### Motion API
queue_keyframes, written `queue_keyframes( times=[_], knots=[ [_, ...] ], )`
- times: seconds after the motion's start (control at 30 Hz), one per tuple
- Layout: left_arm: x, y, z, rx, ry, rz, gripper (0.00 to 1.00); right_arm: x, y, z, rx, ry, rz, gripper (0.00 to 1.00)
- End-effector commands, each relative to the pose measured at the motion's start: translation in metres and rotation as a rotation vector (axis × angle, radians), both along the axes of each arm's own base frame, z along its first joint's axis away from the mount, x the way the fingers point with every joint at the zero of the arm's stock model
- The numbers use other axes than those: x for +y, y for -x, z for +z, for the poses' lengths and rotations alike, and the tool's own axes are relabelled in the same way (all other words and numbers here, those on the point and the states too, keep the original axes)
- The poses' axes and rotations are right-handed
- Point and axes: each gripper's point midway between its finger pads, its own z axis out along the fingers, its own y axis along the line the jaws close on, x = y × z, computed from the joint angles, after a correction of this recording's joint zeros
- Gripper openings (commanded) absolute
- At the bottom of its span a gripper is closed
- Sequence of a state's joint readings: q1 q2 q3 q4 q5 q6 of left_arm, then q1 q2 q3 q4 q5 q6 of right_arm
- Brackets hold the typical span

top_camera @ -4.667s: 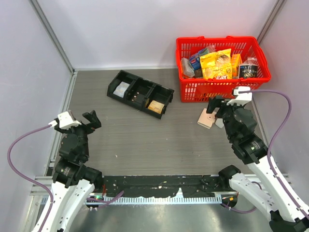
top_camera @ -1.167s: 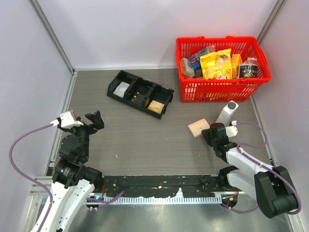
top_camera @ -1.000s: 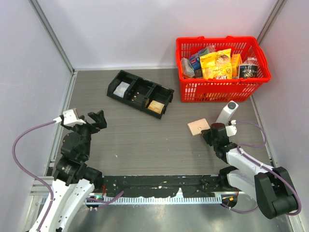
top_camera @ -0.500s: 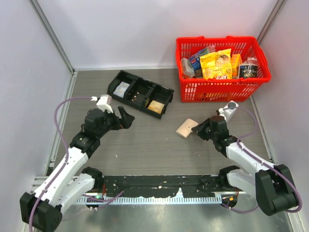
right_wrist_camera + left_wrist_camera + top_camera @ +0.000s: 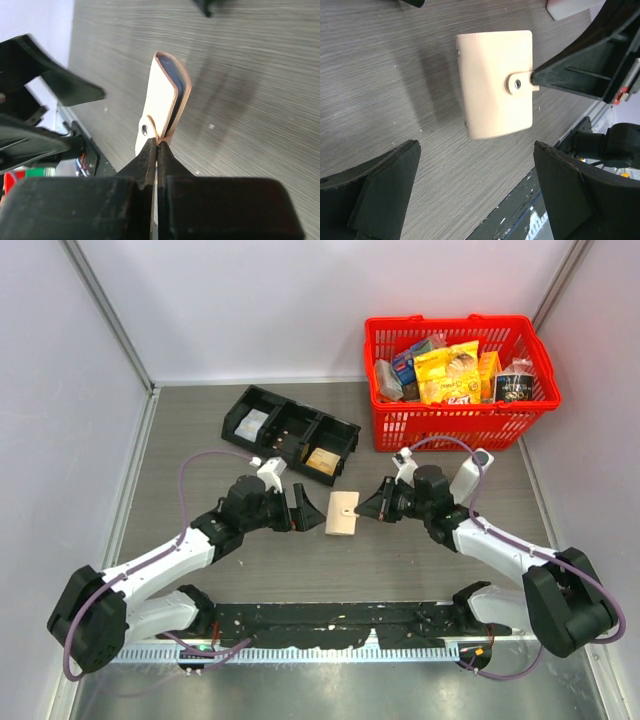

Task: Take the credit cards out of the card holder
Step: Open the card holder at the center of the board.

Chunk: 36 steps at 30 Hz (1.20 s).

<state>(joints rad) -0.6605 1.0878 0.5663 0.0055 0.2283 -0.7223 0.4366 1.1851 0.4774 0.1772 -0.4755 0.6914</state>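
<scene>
The card holder [image 5: 342, 513] is a small tan-pink wallet, closed by its snap tab, held just above the middle of the table. My right gripper [image 5: 374, 509] is shut on the tab end; in the right wrist view the gripper [image 5: 157, 145] pinches the tab while the card holder [image 5: 163, 102] stands on edge. The credit cards are hidden inside; only a dark blue edge shows between the covers. My left gripper [image 5: 300, 508] stands wide open just left of the holder. In the left wrist view the card holder [image 5: 495, 85] lies beyond that open gripper [image 5: 476, 150], untouched.
A red basket [image 5: 392, 430] full of snack packets stands at the back right. A black three-compartment tray [image 5: 290, 435] with flat packets lies at the back, just behind my left gripper. A black rail [image 5: 330, 620] runs along the near edge.
My right gripper closed on the card holder and carried it left to the table's middle. My left arm swung out from the left side to meet it, staying open.
</scene>
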Motion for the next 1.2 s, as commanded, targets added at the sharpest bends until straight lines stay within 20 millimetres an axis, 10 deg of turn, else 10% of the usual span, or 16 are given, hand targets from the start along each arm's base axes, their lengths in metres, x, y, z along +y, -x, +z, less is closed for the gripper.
queue_keyframes(
  times=[0.0, 0.87, 1.17],
  knots=[
    [-0.018, -0.005, 0.022, -0.035, 0.156, 0.002, 1.0, 0.041, 0.002, 0.069, -0.2, -0.189, 0.167, 0.01],
    [-0.01, 0.012, 0.062, -0.225, 0.448, -0.021, 0.87, 0.064, 0.029, 0.109, -0.285, -0.378, 0.294, 0.01],
    [-0.012, 0.018, 0.077, -0.224, 0.565, -0.121, 0.64, 0.063, 0.033, 0.108, -0.288, -0.382, 0.307, 0.01]
  ],
)
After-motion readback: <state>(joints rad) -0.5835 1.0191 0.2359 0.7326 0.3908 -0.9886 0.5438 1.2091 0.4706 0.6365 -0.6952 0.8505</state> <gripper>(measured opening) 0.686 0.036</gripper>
